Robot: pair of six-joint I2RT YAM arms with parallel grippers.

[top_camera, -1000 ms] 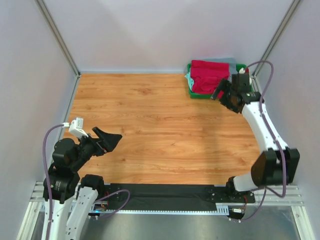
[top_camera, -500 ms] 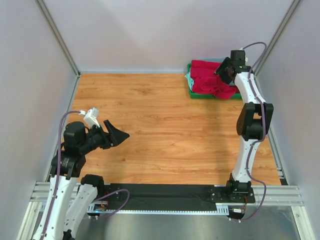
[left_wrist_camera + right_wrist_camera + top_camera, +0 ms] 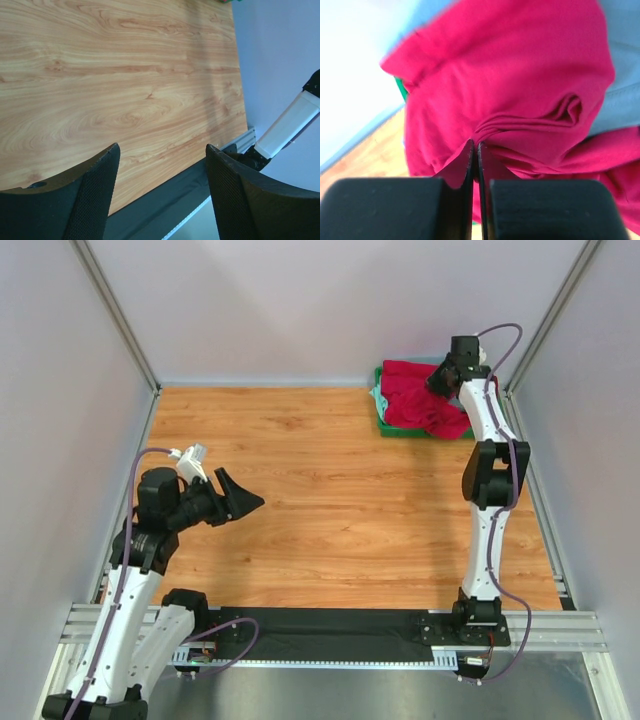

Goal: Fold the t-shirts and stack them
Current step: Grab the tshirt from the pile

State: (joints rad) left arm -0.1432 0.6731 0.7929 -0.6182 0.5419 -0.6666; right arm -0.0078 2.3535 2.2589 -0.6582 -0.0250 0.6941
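Observation:
A pile of t-shirts lies in the green tray at the table's far right corner. The bright crimson-red t-shirt is on top, crumpled. A grey-blue t-shirt shows beside it, and a mint-green edge peeks out on the left. My right gripper reaches down onto the pile and is shut on a gathered fold of the crimson t-shirt. Over the table's left side, far from the pile, my left gripper hovers open with nothing between its fingers.
The wooden table is walled by pale panels at the left, back and right. A black mat and a metal rail run along the near edge. The right arm's white link shows in the left wrist view.
The right arm stretched out over the tray and its gripper closed on the crimson t-shirt. The left arm sank and swung a little further over the table, its jaws narrowing slightly.

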